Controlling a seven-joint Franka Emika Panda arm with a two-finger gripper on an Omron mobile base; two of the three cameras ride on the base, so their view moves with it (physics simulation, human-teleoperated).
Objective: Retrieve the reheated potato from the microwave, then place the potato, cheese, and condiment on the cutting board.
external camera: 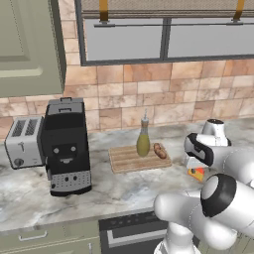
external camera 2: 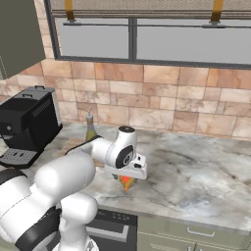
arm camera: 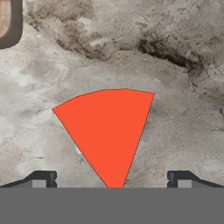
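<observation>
Gripper [arm camera: 112, 183] jaws wide apart, hovering right over the cheese [arm camera: 107, 131] on the counter [arm camera: 175, 109], off the cutting board [external camera: 139, 158] toward 4 o'clock; wedge looks light, firm, slightly slick, so pinch the flat sides mid-body, not the tip

Cheese [arm camera: 107, 131]: flat orange-red wedge between the dark fingers [arm camera: 41, 179]. Bench [arm camera: 175, 109]: mottled grey-beige marble with dark veining beyond them.

Kitchen — marble counter [external camera: 30, 193], tiled wall [external camera: 149, 94], toaster [external camera: 24, 141], coffee machine [external camera: 65, 149]
</observation>
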